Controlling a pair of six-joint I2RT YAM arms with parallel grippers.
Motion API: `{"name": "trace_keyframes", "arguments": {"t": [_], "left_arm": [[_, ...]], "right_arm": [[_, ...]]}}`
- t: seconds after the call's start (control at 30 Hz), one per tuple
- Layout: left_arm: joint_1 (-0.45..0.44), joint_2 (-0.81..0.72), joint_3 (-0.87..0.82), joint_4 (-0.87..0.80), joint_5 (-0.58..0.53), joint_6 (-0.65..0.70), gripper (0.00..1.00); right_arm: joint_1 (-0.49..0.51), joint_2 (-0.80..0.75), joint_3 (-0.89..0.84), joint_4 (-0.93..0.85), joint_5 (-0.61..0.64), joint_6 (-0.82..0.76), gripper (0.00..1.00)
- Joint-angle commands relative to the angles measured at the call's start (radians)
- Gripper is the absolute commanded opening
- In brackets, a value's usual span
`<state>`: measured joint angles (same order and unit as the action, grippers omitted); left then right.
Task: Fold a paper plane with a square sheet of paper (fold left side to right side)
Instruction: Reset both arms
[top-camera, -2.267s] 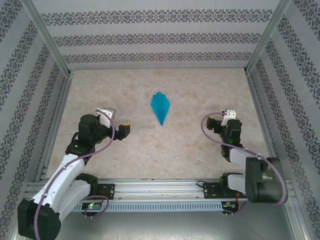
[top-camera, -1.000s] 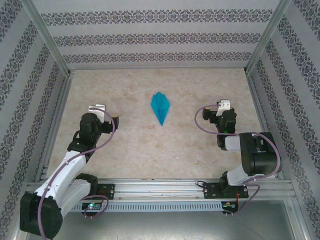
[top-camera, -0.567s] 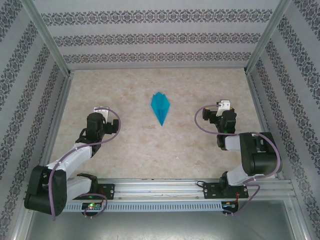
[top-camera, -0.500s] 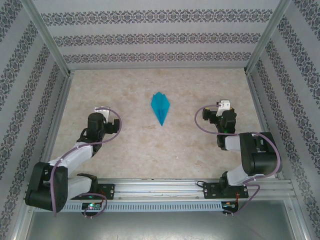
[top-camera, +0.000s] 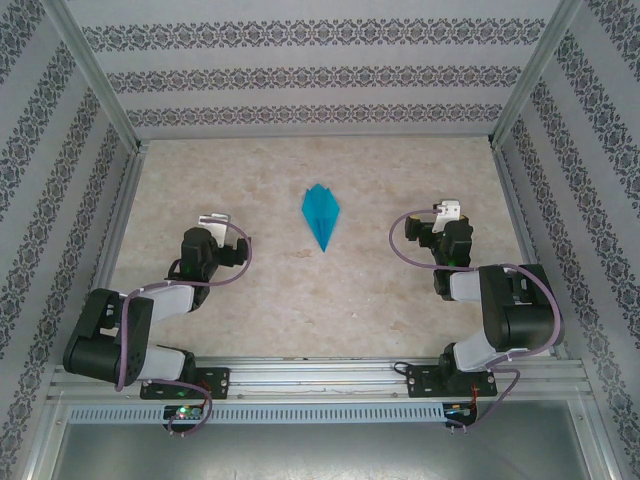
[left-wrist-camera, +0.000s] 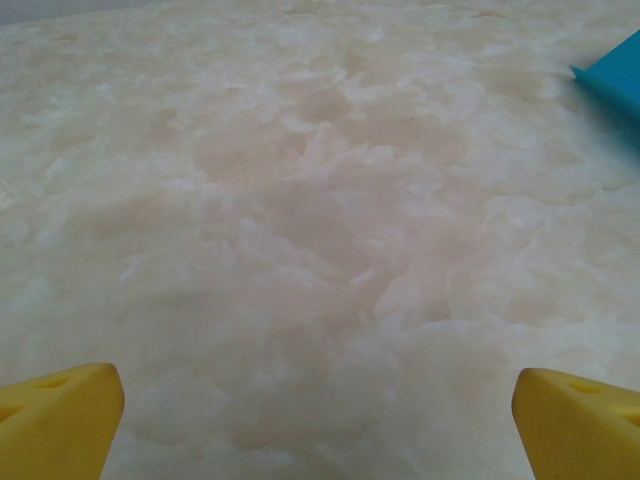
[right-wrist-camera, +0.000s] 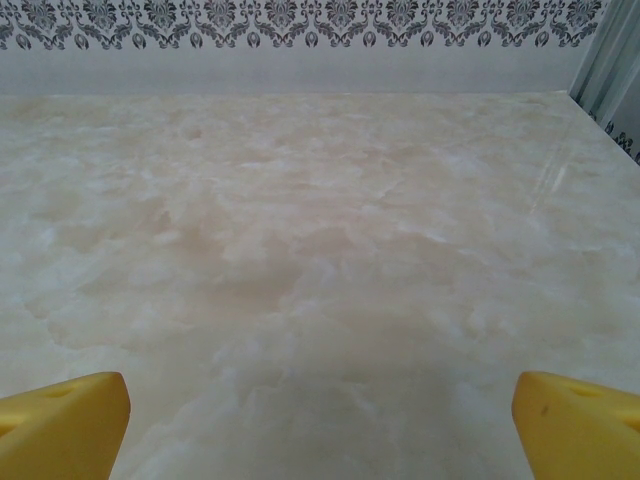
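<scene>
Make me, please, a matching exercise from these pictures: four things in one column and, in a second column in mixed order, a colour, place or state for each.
Column one:
1. paper plane
2. left gripper
3. right gripper
4. table

Column two:
a. open, to the right of the plane
b. beige, marbled
c. teal-blue, lying at mid-table
d. open, to the left of the plane

Pairs: 1-c, 2-d, 3-a, 4-b

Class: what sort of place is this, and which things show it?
Likely a robot test booth: a marble-look table walled by patterned panels, a left arm and right arm bolted at its near edge.
</scene>
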<state>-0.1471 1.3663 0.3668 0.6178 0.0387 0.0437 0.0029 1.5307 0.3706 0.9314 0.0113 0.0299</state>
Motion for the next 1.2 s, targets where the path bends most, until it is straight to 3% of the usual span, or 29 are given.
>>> {"name": "trace_keyframes", "arguments": {"t": [0.0, 0.57, 0.9, 1.17], "left_arm": [[0.018, -0.014, 0.001, 0.086, 0.046, 0.028, 1.0], [0.02, -0.021, -0.012, 0.112, 0.056, 0.014, 1.0], [0.022, -0.043, -0.058, 0.184, -0.055, 0.016, 1.0], [0.1, 0.028, -0.056, 0.306, -0.023, 0.014, 1.0]], "right_arm": [[0.006, -0.004, 0.005, 0.012, 0.015, 0.012, 0.98], [0.006, -0.004, 0.005, 0.011, 0.018, 0.01, 0.98], [0.006, -0.004, 0.005, 0.011, 0.018, 0.011, 0.98], [0.006, -0.004, 0.005, 0.011, 0.017, 0.011, 0.98]]}}
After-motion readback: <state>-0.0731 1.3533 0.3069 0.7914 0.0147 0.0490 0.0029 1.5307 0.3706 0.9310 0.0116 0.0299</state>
